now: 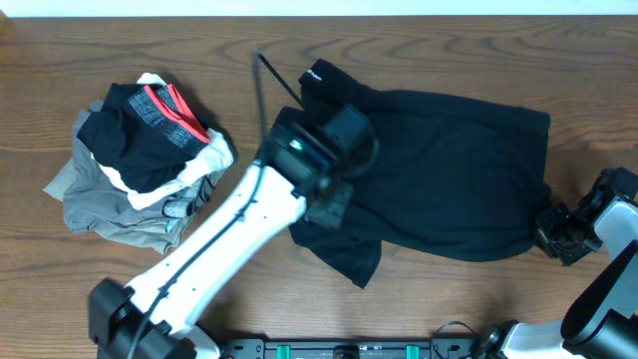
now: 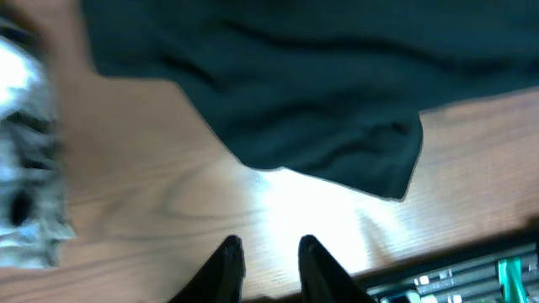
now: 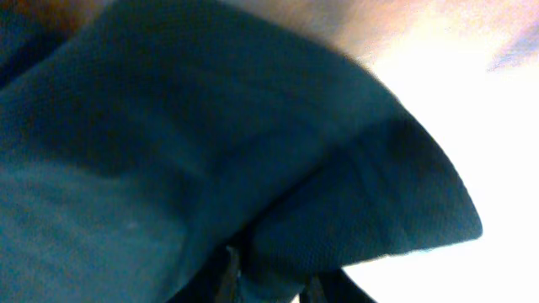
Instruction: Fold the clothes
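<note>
Sprawling over counter (image 1: 60, 60) centre-right, black garment (image 1: 449, 170) lies mostly flat. Left arm (image 1: 229, 224) crosses its left edge, hiding that part from overhead. Clothes heap (image 1: 140, 150), grey, white, red-banded, sits apart at left. Left pincer (image 2: 269, 246) slightly parted, empty, above bare wood. Right pincer (image 3: 269, 273) closing on garment's lower right corner. Wrist views blurred.

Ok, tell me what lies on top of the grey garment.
On the grey garment: a white garment, then a black one with a red-striped band. Its middle is hidden.
</note>
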